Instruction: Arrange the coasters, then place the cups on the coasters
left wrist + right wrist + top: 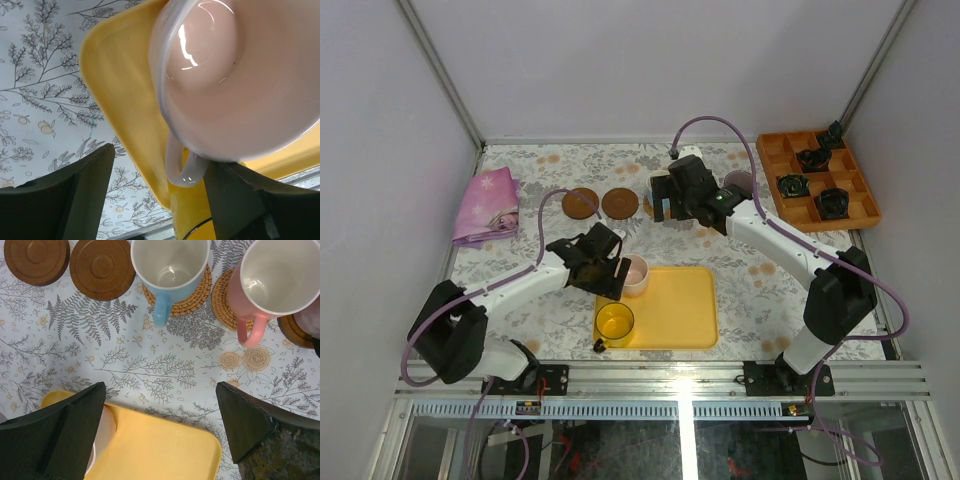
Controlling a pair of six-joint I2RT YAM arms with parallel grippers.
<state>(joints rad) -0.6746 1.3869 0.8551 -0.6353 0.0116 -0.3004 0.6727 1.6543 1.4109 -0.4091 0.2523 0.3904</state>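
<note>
Cups stand upright with mouths up, all but the yellow one pale inside. The pale pink cup (225, 75) is glossy and sits at the far left corner of the yellow tray (125, 100). Its looped handle points back toward the left claw (160, 165). That claw's fingers (75, 200) stand apart on either side of the handle: one is close to it, the other leaves a clear gap, and nothing is clamped. The yellow cup (614, 322) stands at the tray's near left edge.

Beyond the tray, a row runs left to right across the desk (150, 355). First come two bare brown wooden coasters (37, 260), flat discs with ringed tops, just beside each other. Next is the light blue cup (170, 265) on a woven coaster (197, 295), then the salmon pink cup (277, 275) on a second woven one. Both handles point toward the tray. The mauve cup (738, 182) sits last, on a dark coaster (292, 332).

The right claw (161, 390) hangs between row and tray, released, with its fingers spread wide and nothing between them.
</note>
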